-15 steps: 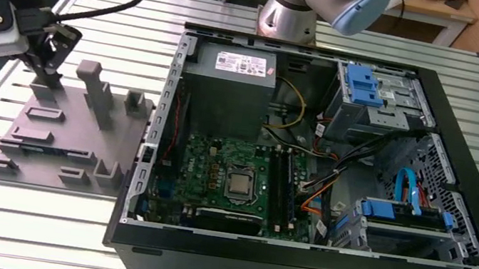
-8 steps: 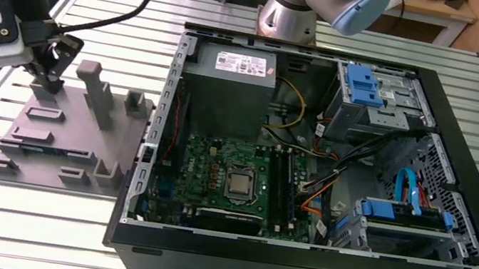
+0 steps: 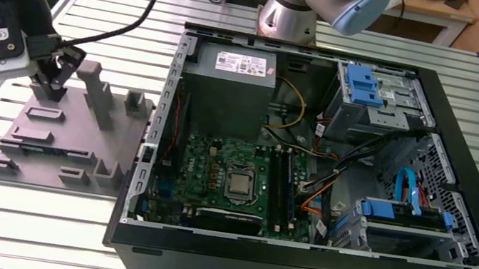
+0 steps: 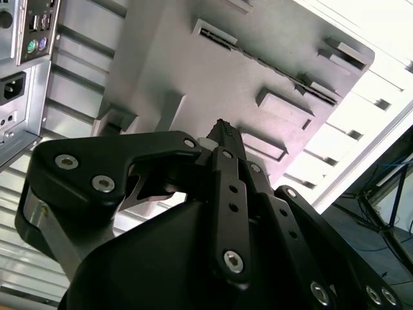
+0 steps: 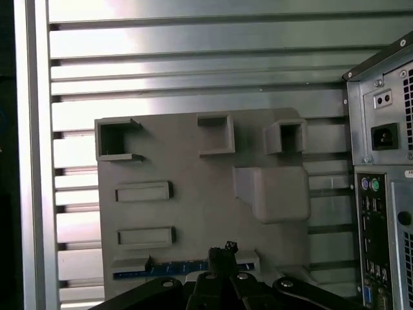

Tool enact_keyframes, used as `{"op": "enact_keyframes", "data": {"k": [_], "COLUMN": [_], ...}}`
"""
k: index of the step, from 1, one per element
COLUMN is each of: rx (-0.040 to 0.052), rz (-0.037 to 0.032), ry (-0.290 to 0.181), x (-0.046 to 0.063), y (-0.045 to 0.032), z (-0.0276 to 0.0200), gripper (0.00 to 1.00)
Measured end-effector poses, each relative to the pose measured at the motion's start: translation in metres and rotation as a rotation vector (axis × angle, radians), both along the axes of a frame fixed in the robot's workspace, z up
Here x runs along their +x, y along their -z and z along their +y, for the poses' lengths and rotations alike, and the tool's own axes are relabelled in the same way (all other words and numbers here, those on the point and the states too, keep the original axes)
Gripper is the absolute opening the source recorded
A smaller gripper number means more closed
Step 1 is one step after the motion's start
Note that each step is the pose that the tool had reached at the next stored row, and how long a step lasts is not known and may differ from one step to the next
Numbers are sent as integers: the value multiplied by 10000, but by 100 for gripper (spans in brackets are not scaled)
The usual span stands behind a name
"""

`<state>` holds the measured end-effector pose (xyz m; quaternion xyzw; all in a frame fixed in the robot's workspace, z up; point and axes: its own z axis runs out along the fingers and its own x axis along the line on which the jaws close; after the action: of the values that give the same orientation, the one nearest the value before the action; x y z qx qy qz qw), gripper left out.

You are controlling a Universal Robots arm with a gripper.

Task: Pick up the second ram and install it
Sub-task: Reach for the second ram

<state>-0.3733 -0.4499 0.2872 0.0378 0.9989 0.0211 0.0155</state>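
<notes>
The second ram is a thin dark bluish strip standing on edge in a slot of the grey fixture tray; in the exterior view the ram lies toward the tray's near side. My gripper hangs over the tray's far part, on the exterior view's left, outside the computer case. The black fingertips are pressed together with nothing between them. In the second wrist view the gripper points down at the tray, apart from it.
The open computer case lies right of the tray, with the motherboard, the CPU and the long memory slots inside it. Cables, a power supply and blue drive brackets crowd the case. Grey upright blocks stand on the tray.
</notes>
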Motion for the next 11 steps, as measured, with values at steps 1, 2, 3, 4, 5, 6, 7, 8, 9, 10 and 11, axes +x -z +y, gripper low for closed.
{"op": "enact_keyframes", "data": {"k": [1, 2, 3, 4, 5, 6, 7, 8, 9, 10, 11], "rx": [0, 0, 0, 0, 0, 0, 0, 0, 0, 0, 0], "rz": [0, 0, 0, 0, 0, -1, -1, 0, 0, -1, 0], "ry": [0, 0, 0, 0, 1, 0, 0, 0, 0, 0, 0], "x": [-1, -2, -3, -4, -6, -7, -9, -10, -11, -12, -15], "y": [20, 38, 56, 74, 92, 110, 128, 147, 165, 184, 202], "z": [0, 0, 0, 0, 0, 0, 0, 0, 0, 0, 0], "gripper": [7, 7, 7, 7, 7, 7, 7, 7, 7, 7, 7]}}
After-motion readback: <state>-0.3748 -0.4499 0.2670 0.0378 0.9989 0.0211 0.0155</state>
